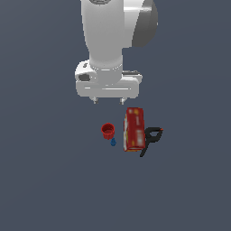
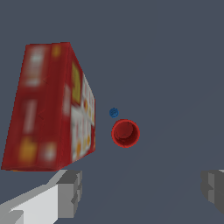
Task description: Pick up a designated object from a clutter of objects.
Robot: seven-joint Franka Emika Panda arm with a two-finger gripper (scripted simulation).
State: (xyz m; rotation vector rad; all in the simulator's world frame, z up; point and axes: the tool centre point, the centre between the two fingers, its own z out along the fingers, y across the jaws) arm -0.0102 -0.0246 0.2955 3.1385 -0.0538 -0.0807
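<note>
The small red cup [image 1: 108, 131] stands upright on the dark floor, just to the exterior view's left of the red printed box [image 1: 134, 129]. A tiny blue piece [image 1: 113, 142] lies close beside the cup. A black clamp with orange tips [image 1: 151, 137] lies on the box's other side. My gripper [image 1: 108, 102] hangs above and behind the cup, open and empty. In the wrist view the cup [image 2: 125, 133] shows its open mouth, apart from the box [image 2: 48, 107] and the blue piece [image 2: 113, 113], with my gripper [image 2: 142, 190] spread wide and both fingers [image 2: 70, 192] short of the cup.
The things lie on a plain dark grey floor [image 1: 54, 180]. The box stands about a cup's width from the cup. The arm's white body [image 1: 108, 40] fills the upper middle of the exterior view.
</note>
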